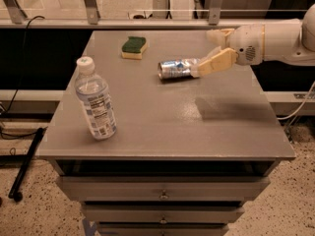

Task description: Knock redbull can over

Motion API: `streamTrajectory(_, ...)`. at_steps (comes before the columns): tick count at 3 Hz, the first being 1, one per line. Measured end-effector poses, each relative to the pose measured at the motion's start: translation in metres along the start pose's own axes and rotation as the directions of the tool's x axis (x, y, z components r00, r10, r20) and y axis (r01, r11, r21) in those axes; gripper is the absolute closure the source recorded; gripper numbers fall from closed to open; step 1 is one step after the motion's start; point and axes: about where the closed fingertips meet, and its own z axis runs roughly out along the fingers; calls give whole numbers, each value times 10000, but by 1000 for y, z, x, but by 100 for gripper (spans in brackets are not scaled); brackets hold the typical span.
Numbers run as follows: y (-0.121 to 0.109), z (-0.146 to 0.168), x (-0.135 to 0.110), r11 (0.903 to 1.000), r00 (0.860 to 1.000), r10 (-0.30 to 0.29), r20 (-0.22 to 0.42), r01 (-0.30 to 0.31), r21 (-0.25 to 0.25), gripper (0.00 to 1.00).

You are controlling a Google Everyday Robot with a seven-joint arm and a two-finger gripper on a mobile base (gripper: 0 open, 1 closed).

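Observation:
The redbull can (176, 69), silver with blue patches, lies on its side on the grey table (162, 127), right of centre, its rim end pointing left. My gripper (203, 53) reaches in from the right on a white arm, just right of the can. Its two cream fingers are spread apart. The near finger (216, 63) touches the can's right end, and the far finger (220, 34) is behind it, apart from the can. The gripper holds nothing.
A clear water bottle (96, 102) with a white cap stands at the table's left front. A green and yellow sponge (134, 47) lies at the back. Drawers (162, 188) sit below the table front. A metal railing (147, 21) runs behind the table.

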Motion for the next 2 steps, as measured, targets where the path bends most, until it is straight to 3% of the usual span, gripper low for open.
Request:
streamTrajectory(1, 10, -4, -9, 9998, 9996, -183, 204, 185, -113, 0)
streamTrajectory(2, -1, -28, 0, 9990, 9994, -328, -91, 330, 308, 0)
